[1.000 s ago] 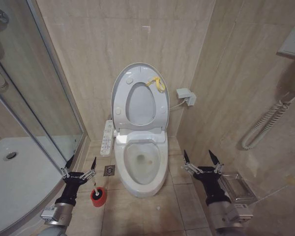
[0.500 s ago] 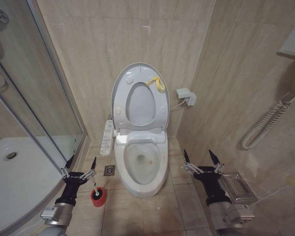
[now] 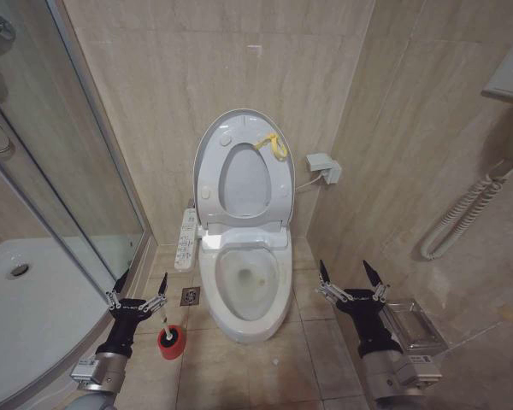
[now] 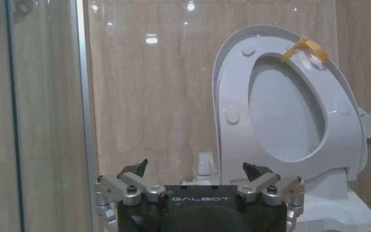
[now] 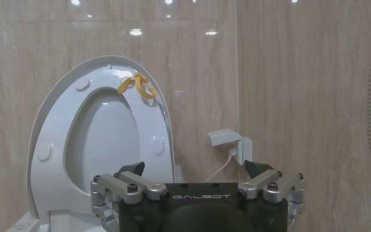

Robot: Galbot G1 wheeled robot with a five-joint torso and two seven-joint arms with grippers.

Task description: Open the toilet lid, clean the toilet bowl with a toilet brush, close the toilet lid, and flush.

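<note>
Toilet lid (image 3: 239,166) stands raised against the wall, so your first step is done. You've yet to scrub: the toilet brush (image 3: 166,329) sits in its red holder (image 3: 172,342) on the floor, beside the stained toilet bowl (image 3: 244,282). Your left hand (image 3: 138,292) and right hand (image 3: 352,278) both hover spread apart, empty.

Left gripper (image 4: 195,170) housing: "GALBOT", pale capitals, centred just behind the spread jaws.
Right gripper (image 5: 196,168) housing: "GALBOT", same lettering, same spot behind the spread jaws.
Wall remote (image 3: 186,239) beside the toilet: markings too small to read.
</note>
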